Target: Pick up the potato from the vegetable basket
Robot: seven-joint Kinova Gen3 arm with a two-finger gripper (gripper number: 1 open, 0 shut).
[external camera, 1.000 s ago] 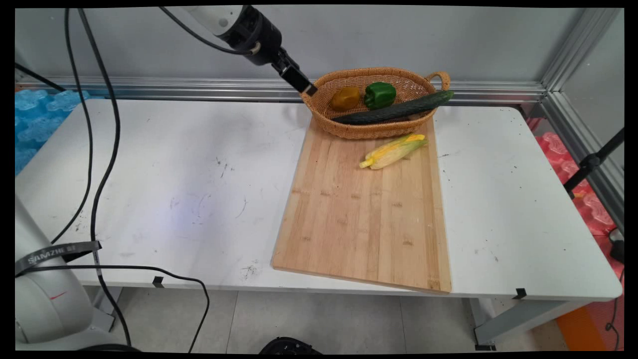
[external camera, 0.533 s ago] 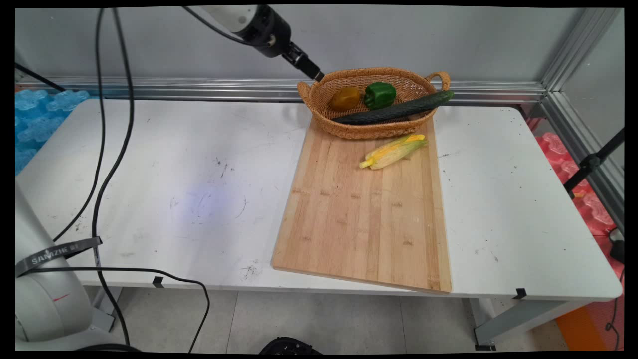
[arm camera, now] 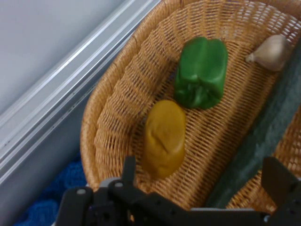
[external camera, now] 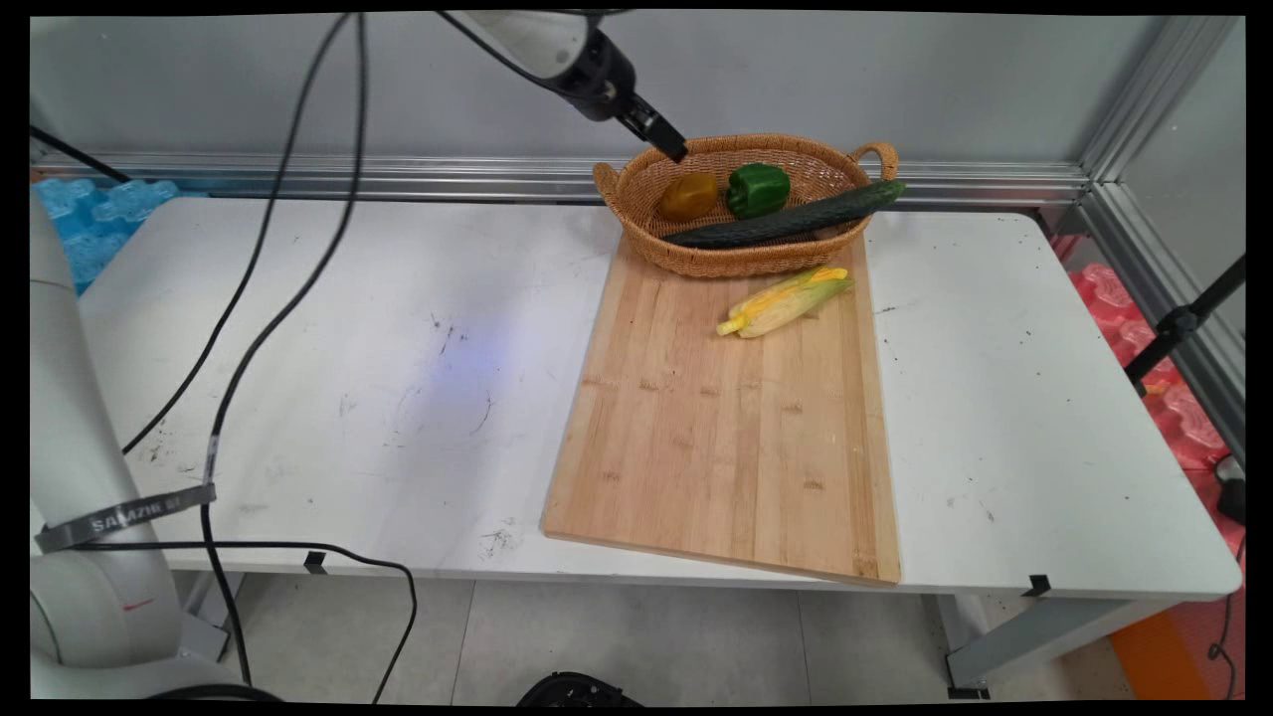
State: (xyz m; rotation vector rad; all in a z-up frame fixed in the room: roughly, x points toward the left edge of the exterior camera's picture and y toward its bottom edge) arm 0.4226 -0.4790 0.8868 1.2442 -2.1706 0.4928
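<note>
My gripper (external camera: 672, 147) hangs open over the back left rim of an oval wicker basket (external camera: 696, 261). Nothing is between its fingers (arm camera: 130, 168). In the hand view the gripper (arm camera: 202, 181) is above a yellow pepper (arm camera: 163, 137), which lies beside a green pepper (arm camera: 202, 71). A long dark cucumber (arm camera: 263, 136) runs slantwise across the basket (arm camera: 117, 113), and a garlic bulb (arm camera: 270, 52) lies past it. In the main view the yellow pepper (external camera: 688, 196), green pepper (external camera: 757, 189) and cucumber (external camera: 786, 221) sit just right of the gripper.
The basket stands on the far end of a wooden cutting board (external camera: 726, 438). An ear of corn in its husk (external camera: 786, 300) lies on the board in front of the basket. Black cables (external camera: 269, 298) hang at the left. An aluminium rail (external camera: 348, 174) runs along the wall.
The gripper has moved to the right and slightly down, from left of the basket's handle to above its back left rim. The vegetables have not moved.
</note>
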